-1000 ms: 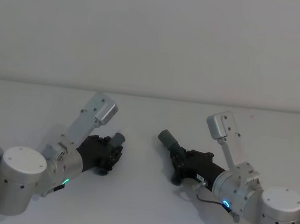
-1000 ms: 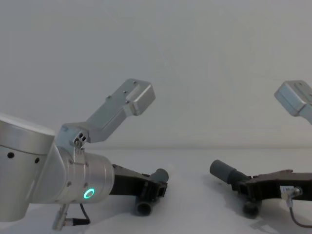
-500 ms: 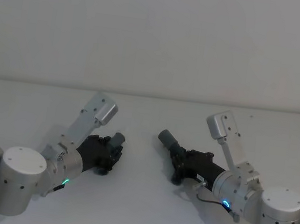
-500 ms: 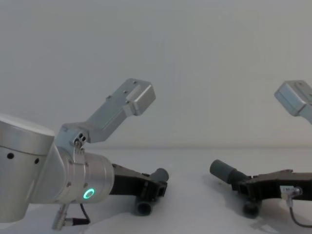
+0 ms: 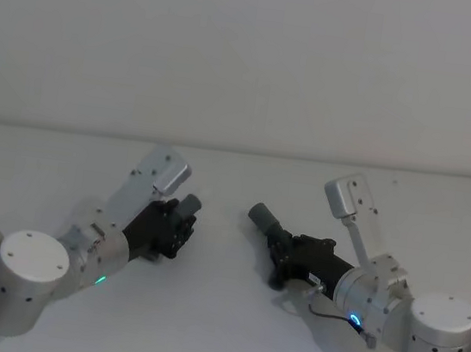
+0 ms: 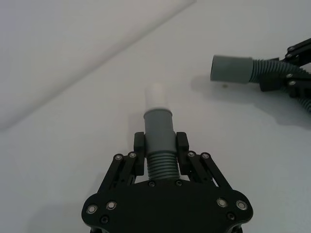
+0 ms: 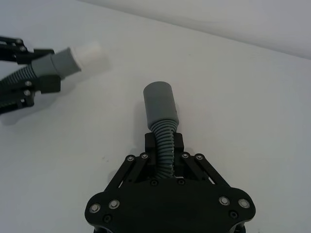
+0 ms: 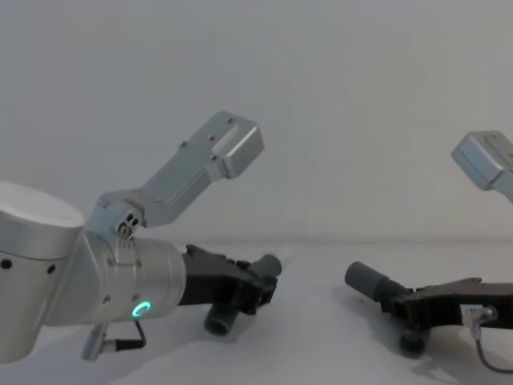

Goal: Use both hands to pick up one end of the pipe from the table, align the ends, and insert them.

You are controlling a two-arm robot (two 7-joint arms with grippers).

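— Where are the pipe halves?
— Left end effector is clamped on the white-tipped piece and right end effector on the grey-mouthed piece, low over the bench, well apart.
— Handling?
— Probably light. The ribbed necks look bendy, so grip beside the stiff collars.

Soft, even light from above; no glare on the plain white matte bench. Faint soft-edged shadows under the black skeletal left claw & right claw. Tip of the white-tipped grey ribbed pipe piece nearly blends w/ the bench; the grey-mouthed ribbed pipe piece casts a pale shadow.
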